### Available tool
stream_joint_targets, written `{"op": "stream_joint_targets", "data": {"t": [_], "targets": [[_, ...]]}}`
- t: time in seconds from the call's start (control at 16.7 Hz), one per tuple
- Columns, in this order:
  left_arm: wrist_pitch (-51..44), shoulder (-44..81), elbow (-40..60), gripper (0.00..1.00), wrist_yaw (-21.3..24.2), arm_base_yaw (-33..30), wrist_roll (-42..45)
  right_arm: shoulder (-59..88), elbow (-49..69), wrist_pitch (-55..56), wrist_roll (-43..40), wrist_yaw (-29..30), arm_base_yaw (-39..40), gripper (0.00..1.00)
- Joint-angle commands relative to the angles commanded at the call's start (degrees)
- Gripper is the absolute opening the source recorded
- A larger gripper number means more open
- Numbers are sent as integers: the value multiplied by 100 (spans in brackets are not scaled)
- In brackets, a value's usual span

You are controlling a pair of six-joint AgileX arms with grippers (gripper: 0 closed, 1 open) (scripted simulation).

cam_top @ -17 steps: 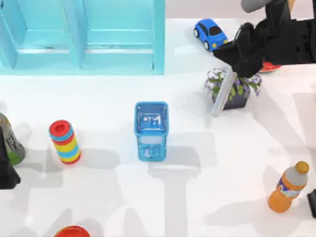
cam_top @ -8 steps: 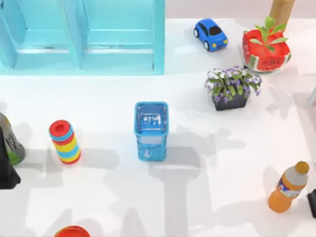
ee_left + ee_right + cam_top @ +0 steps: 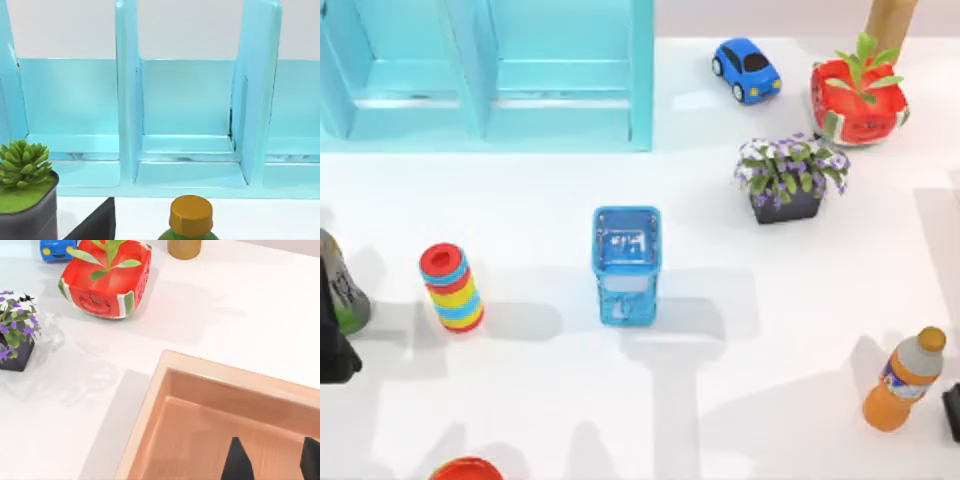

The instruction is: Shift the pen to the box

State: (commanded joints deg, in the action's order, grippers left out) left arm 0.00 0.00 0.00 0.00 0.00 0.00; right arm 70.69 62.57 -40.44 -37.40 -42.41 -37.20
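1. Pen. You cannot tell from these views where the pen lies or how it looks.

2. Box. In the right wrist view you see the box (image 3: 210,405): peach-tan, open-topped, with plain walls and a bare floor. The right gripper (image 3: 272,457) hangs over the inside of the box. Its two dark fingers (image 3: 236,460) are spread apart, and you see bare box floor between them.

3. Left arm. The left arm (image 3: 332,350) is parked at the 9 o'clock edge of the surface (image 3: 770,300).

4. Surrounding items, read from the top view with the blue mesh basket (image 3: 627,265) as the dial centre:
- 9 o'clock: an upright cylinder with red, yellow and blue bands (image 3: 451,288). Further out, a green bottle (image 3: 342,290) stands against the left arm.
- 11 o'clock: a cyan shelf unit (image 3: 485,75) with open compartments.
- 1 o'clock: a blue toy car (image 3: 747,69).
- 2 o'clock: a dark pot of purple flowers (image 3: 790,180). Beyond it stands a watermelon-patterned planter (image 3: 855,100), with a tan cylinder (image 3: 890,20) just behind that.
- 4 o'clock: an orange bottle with an orange-brown cap (image 3: 905,380).
- 7 o'clock: a red round item (image 3: 465,468) at the surface edge.

5. Left wrist view. You see a succulent in a dark pot (image 3: 22,195) near the shelf unit.

6. Surface. It is white and smooth, and it carries soft shadows.
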Motion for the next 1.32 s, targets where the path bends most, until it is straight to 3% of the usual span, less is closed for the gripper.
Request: {"op": "stream_joint_targets", "data": {"t": [0.48,0.96,1.32], "targets": [[0,0,0,100,0,0,0,-144,-151,-108,-169,-35,-181,0],[0,0,0,100,0,0,0,78,-1138,1501,310,241,229,0],[0,0,0,100,0,0,0,130,-1302,1691,351,292,321,0]]}}
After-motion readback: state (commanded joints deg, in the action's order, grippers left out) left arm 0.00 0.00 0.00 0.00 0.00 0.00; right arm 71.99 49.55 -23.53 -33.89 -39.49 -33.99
